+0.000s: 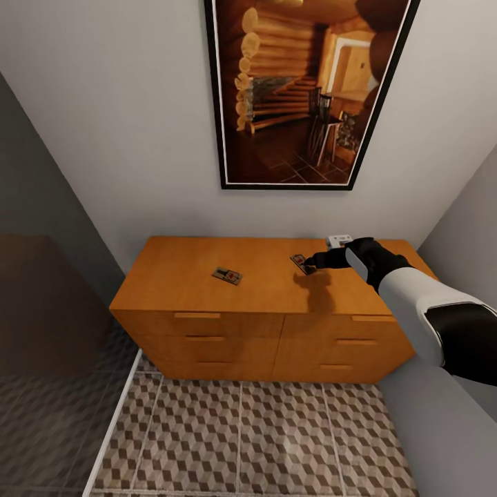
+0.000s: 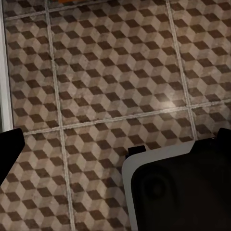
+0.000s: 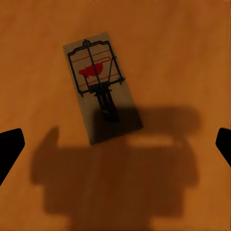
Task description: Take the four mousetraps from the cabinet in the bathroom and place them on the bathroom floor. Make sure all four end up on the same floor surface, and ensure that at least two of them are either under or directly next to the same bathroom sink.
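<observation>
**Right gripper hovering open over a mousetrap on the cabinet top**

At the far left of the head view, a dark brown block is standing beside the cabinet (image 1: 207, 304), leaving a narrow gap between them. The bathroom floor (image 1: 241, 435) is spreading open across the lower middle of the frame, edged on its left by a pale strip. The cabinet is sitting against the back wall, its front edge running across the middle of the frame.

On the cabinet top, the left mousetrap (image 1: 227, 275) is lying flat left of centre, well back from every edge. The right mousetrap (image 1: 302, 263) is lying right of centre, just beside the right gripper (image 1: 319, 261), which is reaching in from the right. A small white object (image 1: 339, 240) is resting near the back edge behind the gripper. A framed picture (image 1: 304, 90) is hanging above.

In the right wrist view the fingertips (image 3: 9, 149) are showing spread wide at both edges, holding nothing, with the trap between them on bare wood; its red mark is not readable.

In the left wrist view the left gripper (image 2: 115, 144) is showing its tips wide apart over the tiles, empty.
</observation>
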Tool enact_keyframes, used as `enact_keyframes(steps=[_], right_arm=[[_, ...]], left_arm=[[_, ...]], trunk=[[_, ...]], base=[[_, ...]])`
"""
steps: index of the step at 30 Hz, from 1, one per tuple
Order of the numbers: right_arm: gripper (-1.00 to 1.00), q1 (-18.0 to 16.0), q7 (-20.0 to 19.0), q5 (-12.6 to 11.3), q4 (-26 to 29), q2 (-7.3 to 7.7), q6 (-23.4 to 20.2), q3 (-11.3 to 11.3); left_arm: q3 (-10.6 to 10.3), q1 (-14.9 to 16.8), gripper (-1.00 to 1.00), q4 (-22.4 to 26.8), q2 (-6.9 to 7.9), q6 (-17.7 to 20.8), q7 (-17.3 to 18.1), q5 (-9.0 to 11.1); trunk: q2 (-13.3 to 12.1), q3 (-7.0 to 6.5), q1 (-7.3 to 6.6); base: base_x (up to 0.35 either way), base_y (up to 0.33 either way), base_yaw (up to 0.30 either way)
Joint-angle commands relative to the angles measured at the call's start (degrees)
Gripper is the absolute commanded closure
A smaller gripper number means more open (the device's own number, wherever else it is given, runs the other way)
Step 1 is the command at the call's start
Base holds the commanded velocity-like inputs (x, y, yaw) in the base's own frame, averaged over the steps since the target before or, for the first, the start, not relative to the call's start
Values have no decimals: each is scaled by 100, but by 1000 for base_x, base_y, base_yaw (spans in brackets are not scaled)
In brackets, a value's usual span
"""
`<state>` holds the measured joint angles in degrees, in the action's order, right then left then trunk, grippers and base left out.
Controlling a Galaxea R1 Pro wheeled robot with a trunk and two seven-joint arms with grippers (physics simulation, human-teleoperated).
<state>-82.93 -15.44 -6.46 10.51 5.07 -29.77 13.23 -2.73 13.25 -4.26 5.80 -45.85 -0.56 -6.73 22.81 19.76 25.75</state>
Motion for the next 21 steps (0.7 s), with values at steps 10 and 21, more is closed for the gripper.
enact_keyframes(steps=[10,21], right_arm=[[-100,-4,14,-49,-28,12,77,48],[-100,-4,38,-48,-31,18,85,48]], left_arm=[[-25,11,-100,-23,0,-33,-6,-3],[-26,11,-100,-23,0,-29,-6,-4]], trunk=[[10,10,3],[10,10,3]], base=[[0,0,0],[0,0,0]])
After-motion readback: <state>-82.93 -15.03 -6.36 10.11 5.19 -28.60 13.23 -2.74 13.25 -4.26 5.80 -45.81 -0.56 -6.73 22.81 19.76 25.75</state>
